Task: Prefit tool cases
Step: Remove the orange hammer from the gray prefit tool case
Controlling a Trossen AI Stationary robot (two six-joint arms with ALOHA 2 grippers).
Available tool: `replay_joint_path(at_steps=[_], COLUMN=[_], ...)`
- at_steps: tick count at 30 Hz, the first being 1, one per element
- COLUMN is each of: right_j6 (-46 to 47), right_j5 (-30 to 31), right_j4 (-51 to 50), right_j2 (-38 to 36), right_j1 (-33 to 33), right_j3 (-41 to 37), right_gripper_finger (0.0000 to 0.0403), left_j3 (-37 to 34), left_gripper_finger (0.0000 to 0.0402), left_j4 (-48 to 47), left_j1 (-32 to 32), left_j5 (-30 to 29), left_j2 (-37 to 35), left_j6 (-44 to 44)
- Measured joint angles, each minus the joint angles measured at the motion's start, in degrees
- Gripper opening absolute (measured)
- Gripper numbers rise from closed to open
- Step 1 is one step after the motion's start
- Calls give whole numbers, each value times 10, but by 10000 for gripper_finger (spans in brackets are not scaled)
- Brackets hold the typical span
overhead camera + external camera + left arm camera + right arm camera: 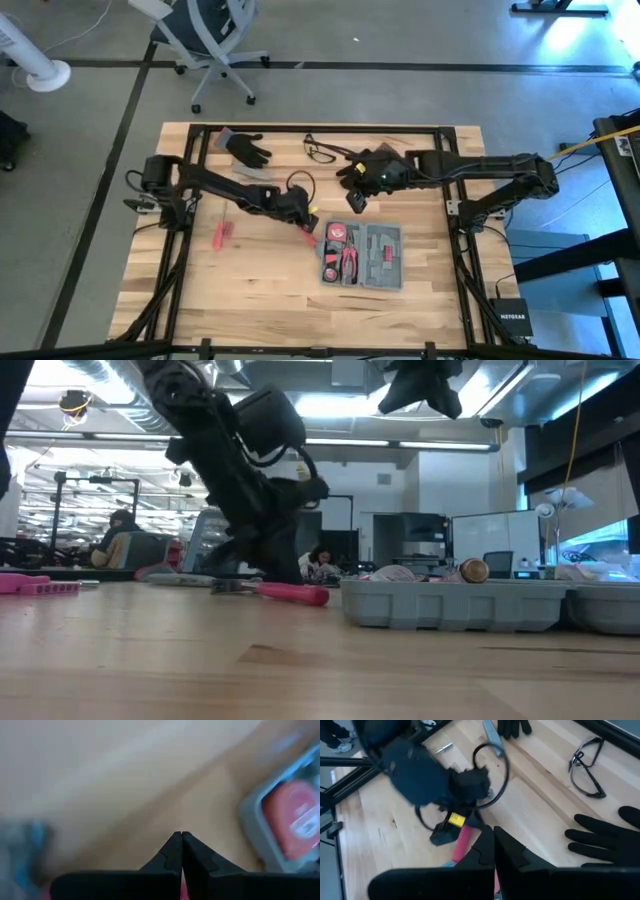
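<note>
The grey tool case [364, 256] lies open on the wooden table, with red tools in its slots; its wall shows in the low view [450, 608]. Just left of it, my left gripper [305, 220] is shut and points steeply down at a loose red-handled tool [309, 236] that lies flat on the table [295, 593]. My right gripper [355, 197] is shut with nothing in it. It hangs high above the table [420, 390], beyond the case's far side. My left gripper [445, 832] has its shut fingertips right at the red-handled tool's end [461, 840], coming down at a slant from the table's left. I cannot tell whether they touch it. The tool lies flat on the table.
A black glove [600, 840] lies under my right arm, and another [248, 150] lies at the far left. Safety glasses [322, 150] lie near the far edge. A second red tool [222, 233] lies left of my left gripper. Bare wood stretches along the near edge.
</note>
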Motion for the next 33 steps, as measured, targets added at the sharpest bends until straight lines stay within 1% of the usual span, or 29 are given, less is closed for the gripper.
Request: replay_joint_path(at_steps=[2, 6, 9, 15, 18, 23, 26, 31, 33], right_j6=[0, -1, -1, -7, -16, -22, -32, -34, -34], right_j5=[0, 1, 0, 0, 1, 1, 1, 6, 12], right_j4=[1, 0, 1, 0, 0, -1, 0, 2, 2], right_j2=[0, 0, 0, 0, 0, 0, 0, 0, 0], right_j1=[0, -2, -2, -2, -2, -2, -2, -2, -2], right_j3=[0, 0, 0, 0, 0, 0, 0, 0, 0], right_gripper_finger=[0, 0, 0, 0, 0, 0, 0, 0, 0], left_j3=[0, 1, 1, 2, 2, 2, -3, -1, -1], left_gripper_finger=[0, 0, 0, 0, 0, 0, 0, 0, 0], left_j4=[3, 1, -14, -94, -132, -182, -200, -200, -213], left_j1=[-13, -37, -54, -97, -108, -104, -98, -96, -90], left_j5=[-4, -20, -12, -9, -18, -25, -23, -82, -90], left_j2=[6, 8, 4, -13, -22, -35, -62, -122, -130], left_j6=[-26, -43, -48, -57, -66, -66, -71, -78, -70])
